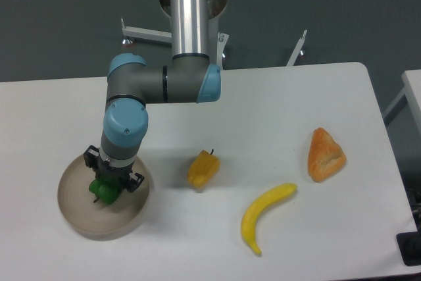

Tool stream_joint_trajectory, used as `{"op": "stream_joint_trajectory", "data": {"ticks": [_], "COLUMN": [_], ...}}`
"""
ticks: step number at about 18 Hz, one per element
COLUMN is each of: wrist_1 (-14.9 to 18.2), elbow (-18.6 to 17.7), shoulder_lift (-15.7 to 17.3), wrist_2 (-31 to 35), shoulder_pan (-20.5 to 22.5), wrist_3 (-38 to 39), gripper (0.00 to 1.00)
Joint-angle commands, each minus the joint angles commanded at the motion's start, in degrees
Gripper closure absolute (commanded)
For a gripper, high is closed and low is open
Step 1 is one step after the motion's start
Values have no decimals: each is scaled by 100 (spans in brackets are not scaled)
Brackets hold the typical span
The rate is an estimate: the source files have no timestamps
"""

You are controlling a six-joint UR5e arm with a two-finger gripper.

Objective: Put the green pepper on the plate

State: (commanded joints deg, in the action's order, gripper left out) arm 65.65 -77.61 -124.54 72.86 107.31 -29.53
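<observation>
tool (107,185) pinching green pepper (103,191) over plate (72,212); yellow pepper (202,170), banana (264,213), croissant (325,154) well apart

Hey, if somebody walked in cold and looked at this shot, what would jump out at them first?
Probably the robot arm reaching down at the left, its gripper over the beige plate with the green pepper right beneath it. After that, the bright food spread across the white table: a yellow-orange pepper in the middle, a yellow banana toward the front, and a golden pastry on the right.
</observation>
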Motion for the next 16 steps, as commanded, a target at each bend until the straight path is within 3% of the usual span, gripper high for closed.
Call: {"op": "stream_joint_trajectory", "data": {"ticks": [2, 9, 13, 16], "wrist_1": [0, 9, 52, 88], "elbow": [-9, 149, 158, 158], "shoulder_lift": [17, 114, 254, 465], "wrist_2": [0, 17, 789, 940], "shoulder_pan": [0, 53, 289, 596], "wrist_3": [26, -61, -631, -957], "gripper": [0, 0, 0, 0]}}
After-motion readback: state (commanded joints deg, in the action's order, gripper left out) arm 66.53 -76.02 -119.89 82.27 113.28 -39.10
